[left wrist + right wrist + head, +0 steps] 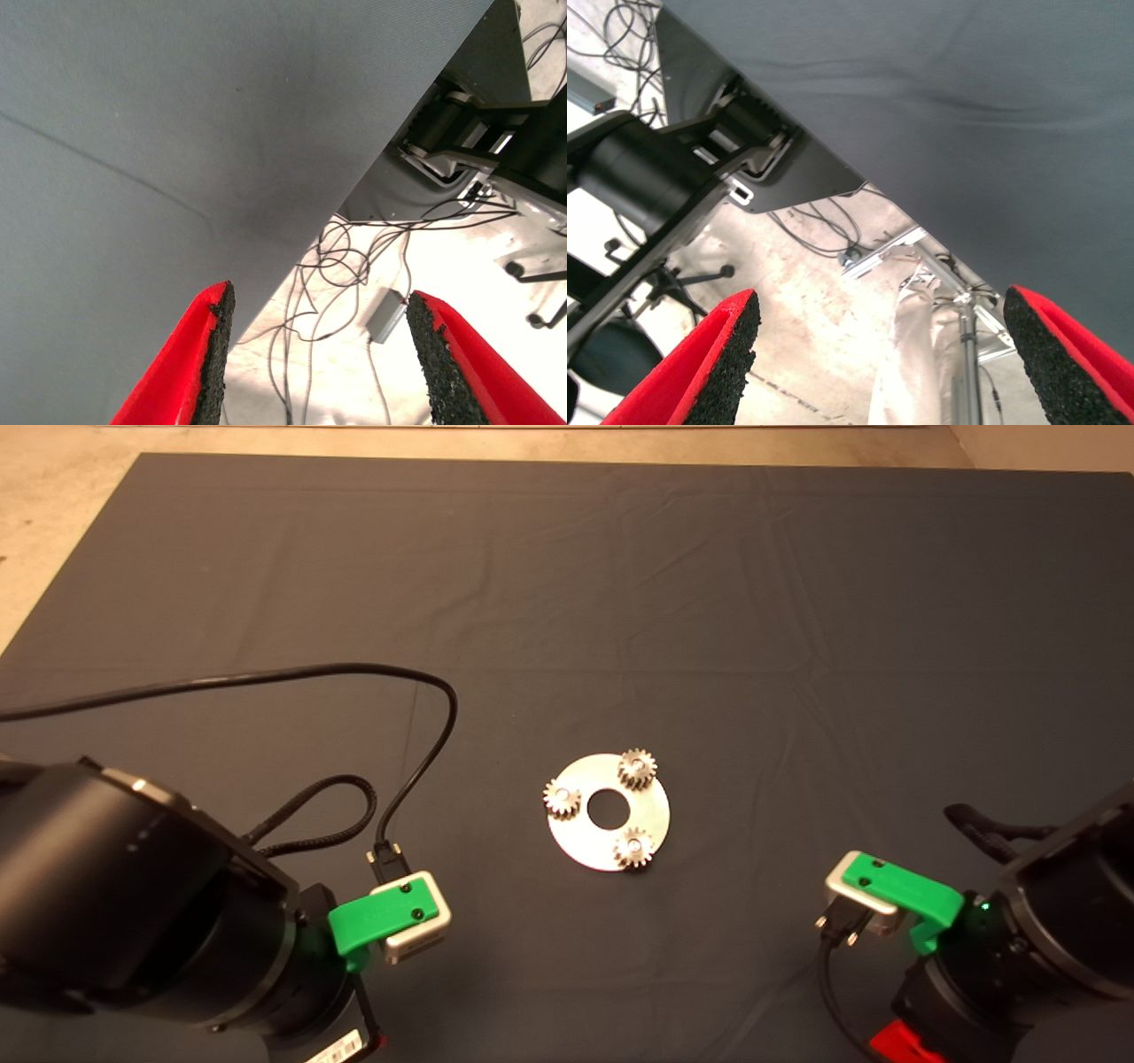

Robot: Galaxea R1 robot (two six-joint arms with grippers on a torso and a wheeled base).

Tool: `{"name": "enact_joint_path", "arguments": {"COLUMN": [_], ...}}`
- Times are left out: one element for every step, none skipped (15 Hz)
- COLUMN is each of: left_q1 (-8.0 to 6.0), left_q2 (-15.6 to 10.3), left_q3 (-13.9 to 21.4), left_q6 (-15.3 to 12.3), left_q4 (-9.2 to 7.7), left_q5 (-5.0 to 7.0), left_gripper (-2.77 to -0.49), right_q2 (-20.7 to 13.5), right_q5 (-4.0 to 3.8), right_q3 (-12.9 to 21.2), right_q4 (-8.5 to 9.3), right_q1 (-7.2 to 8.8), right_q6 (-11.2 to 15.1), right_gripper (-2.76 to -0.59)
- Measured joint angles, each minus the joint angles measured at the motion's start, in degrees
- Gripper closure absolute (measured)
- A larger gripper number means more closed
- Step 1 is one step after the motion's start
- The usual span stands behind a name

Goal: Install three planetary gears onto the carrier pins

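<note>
A flat round silver disc (pixel 595 840) with a central hole lies in the middle of the mat in the head view. Three small silvery gears sit on it over the carrier pins: one at the far side (pixel 636 768), one at the left (pixel 562 798), one at the near side (pixel 634 847). A pin tip shows in each gear's bore. My left gripper (pixel 317 359) is parked at the mat's lower left, open with nothing between its fingers. My right gripper (pixel 879 354) is parked at the lower right, open and empty as well.
Black cables (pixel 416 691) loop over the mat to the left of the disc. Both wrist views look past the mat's edge (pixel 354 195) onto a pale floor with loose wires (pixel 337 266) and a stand (pixel 647 177).
</note>
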Motion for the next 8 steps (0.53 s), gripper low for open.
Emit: {"name": "enact_joint_path", "arguments": {"left_q1": [0.0,0.0,0.0,0.0,0.0,0.07,0.29,0.3], "left_q2": [0.0,0.0,0.0,0.0,0.0,-0.3,-1.1,-2.2], "left_q3": [0.1,0.3,0.5,0.6,0.8,0.9,1.0,1.1], "left_q6": [-0.8,-1.7,-2.3,-3.1,-3.4,-3.7,-4.2,-4.5], "left_q4": [-0.2,-0.5,-0.76,-0.85,-0.87,-0.91,-1.0,-1.02], "left_q5": [0.0,0.0,-0.02,-0.02,0.0,-0.05,-0.05,0.0], "left_gripper": [-1.31,-1.31,-1.31,-1.31,-1.31,-1.31,-1.31,-1.31], "right_q2": [0.8,1.1,1.3,1.3,1.3,1.1,0.2,-1.1], "right_q5": [0.03,0.02,0.0,0.02,-0.05,0.06,0.09,0.0], "right_q3": [0.1,0.1,0.1,0.1,0.2,0.2,0.3,0.3], "right_q4": [0.0,0.0,0.0,0.02,0.0,0.0,0.0,0.0], "right_q1": [-0.17,-0.38,-0.62,-0.9,-1.35,-2.03,-2.56,-2.83], "right_q6": [1.3,2.3,3.4,4.0,4.4,4.8,5.0,5.2], "right_gripper": [-2.03,-2.03,-2.03,-2.03,-2.03,-2.03,-2.03,-2.03]}}
